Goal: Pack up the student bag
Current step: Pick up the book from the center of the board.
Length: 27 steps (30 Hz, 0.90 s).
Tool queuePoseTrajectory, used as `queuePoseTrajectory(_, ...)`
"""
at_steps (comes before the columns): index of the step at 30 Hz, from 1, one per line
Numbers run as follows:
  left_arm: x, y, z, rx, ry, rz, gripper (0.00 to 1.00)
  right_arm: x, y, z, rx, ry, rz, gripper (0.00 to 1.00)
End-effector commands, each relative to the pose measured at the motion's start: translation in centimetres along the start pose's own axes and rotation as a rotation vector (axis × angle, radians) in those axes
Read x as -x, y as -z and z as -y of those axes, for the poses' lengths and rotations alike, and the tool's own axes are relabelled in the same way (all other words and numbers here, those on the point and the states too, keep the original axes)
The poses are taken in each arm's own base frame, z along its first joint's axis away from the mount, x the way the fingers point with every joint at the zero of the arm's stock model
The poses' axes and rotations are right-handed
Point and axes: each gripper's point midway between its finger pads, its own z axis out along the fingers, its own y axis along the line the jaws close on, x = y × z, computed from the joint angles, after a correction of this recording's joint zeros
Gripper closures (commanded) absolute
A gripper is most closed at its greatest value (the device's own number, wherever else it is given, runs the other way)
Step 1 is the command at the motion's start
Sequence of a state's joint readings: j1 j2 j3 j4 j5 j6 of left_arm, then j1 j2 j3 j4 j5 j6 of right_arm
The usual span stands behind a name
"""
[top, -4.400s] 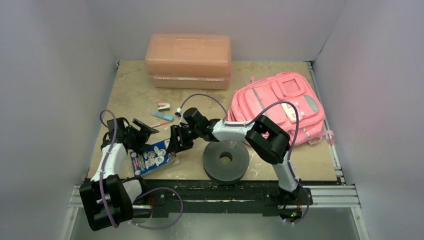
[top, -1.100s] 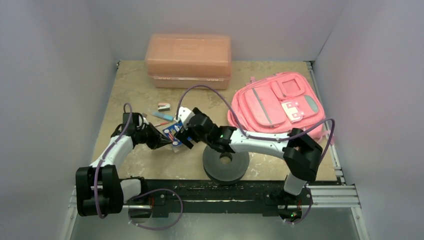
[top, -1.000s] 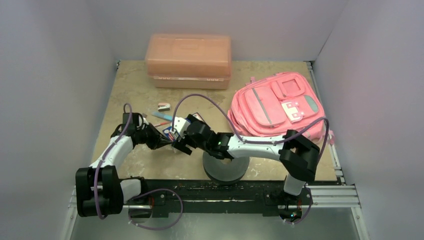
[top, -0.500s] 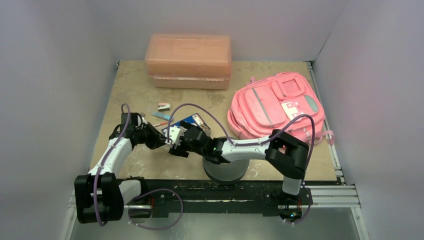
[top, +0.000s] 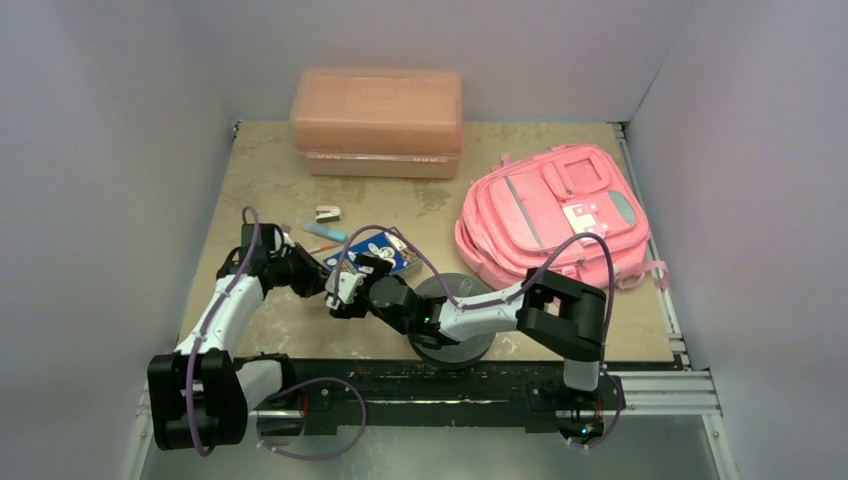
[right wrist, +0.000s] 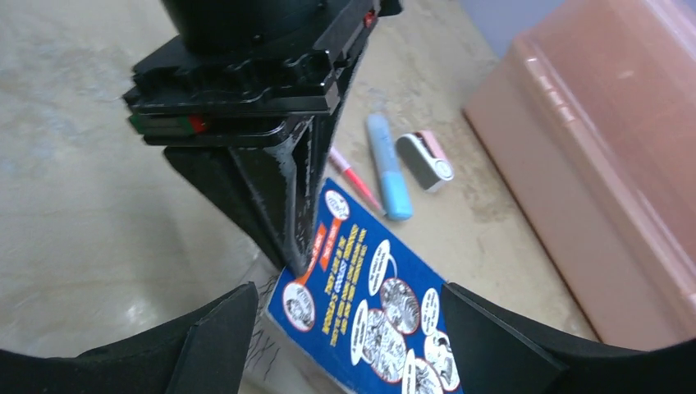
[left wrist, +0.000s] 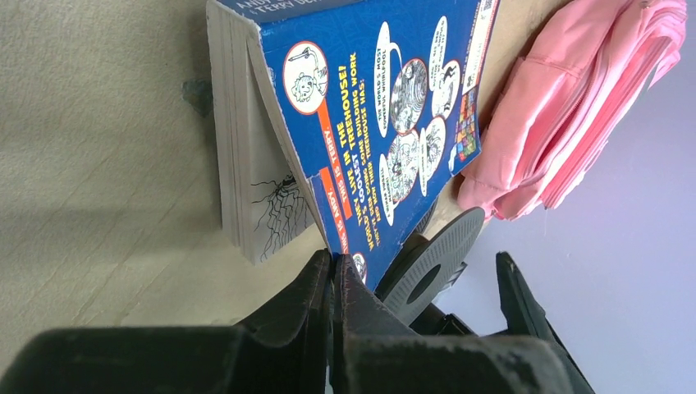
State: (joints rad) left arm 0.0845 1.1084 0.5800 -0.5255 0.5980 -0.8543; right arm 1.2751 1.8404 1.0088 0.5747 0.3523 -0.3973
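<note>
The student bag (top: 555, 215), bright pink, lies flat at the right of the table, and its edge shows in the left wrist view (left wrist: 566, 107). A blue paperback book (top: 378, 253) lies left of centre. My left gripper (top: 318, 282) is shut on the near corner of its front cover (left wrist: 331, 263), and the cover is lifted off the pages (left wrist: 394, 107). My right gripper (top: 342, 290) hovers close beside the left one, open. Its fingers straddle the near end of the book (right wrist: 386, 312) without gripping it (right wrist: 349, 328).
A salmon plastic box (top: 378, 120) stands at the back. A black disc-shaped roll (top: 450, 320) sits under the right forearm near the front edge. A blue highlighter (right wrist: 386, 164), a red pen (right wrist: 353, 176) and a small pink-white item (right wrist: 428, 158) lie just beyond the book.
The right gripper has slid left and nearer, from over the book's middle to its near end by the left gripper, with its jaws now wider open. The left gripper has closed on the cover.
</note>
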Motion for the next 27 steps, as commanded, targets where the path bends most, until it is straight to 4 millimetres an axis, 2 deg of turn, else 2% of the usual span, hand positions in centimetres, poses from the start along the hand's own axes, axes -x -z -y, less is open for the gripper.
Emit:
queuePoseTrajectory(1,0.2,1.4,2.9,-0.085,-0.041,0.011,1.0,1.0,-0.6,3.1,-0.252,0.07,0.065,0.16)
queuePoseTrajectory(7,0.2,1.8,3.3,-0.096,-0.042,0.015,1.0,-0.1,-1.7,2.5,-0.261,0.118,0.059,0.18)
queuePoseTrajectory(9,0.1,1.9,3.5,-0.101,-0.04,0.015,1.0,-0.1,-2.1,3.0,-0.301,0.114,0.052,0.21)
queuePoseTrajectory(10,0.1,2.0,3.6,-0.105,-0.038,0.015,1.0,-0.3,-2.2,3.3,-0.329,0.117,0.043,0.27)
queuePoseTrajectory(15,0.1,3.2,4.7,-0.135,-0.085,0.045,1.0,-0.4,-1.6,4.6,-0.406,0.096,0.042,0.72)
queuePoseTrajectory(17,0.3,4.1,5.5,-0.147,-0.129,0.075,1.0,-0.2,-1.3,5.0,-0.397,0.08,0.033,0.85)
queuePoseTrajectory(20,0.4,6.5,7.6,-0.179,-0.223,0.122,0.75,1.0,-0.5,6.6,-0.375,-0.014,0.056,1.0)
queuePoseTrajectory(23,0.2,9.8,10.6,-0.24,-0.34,0.184,0.53,2.2,-0.1,8.4,-0.299,-0.164,0.095,1.0)
queuePoseTrajectory(27,-0.9,15.0,14.4,-0.343,-0.49,0.306,0.39,4.6,1.1,11.2,-0.197,-0.33,0.17,1.0)
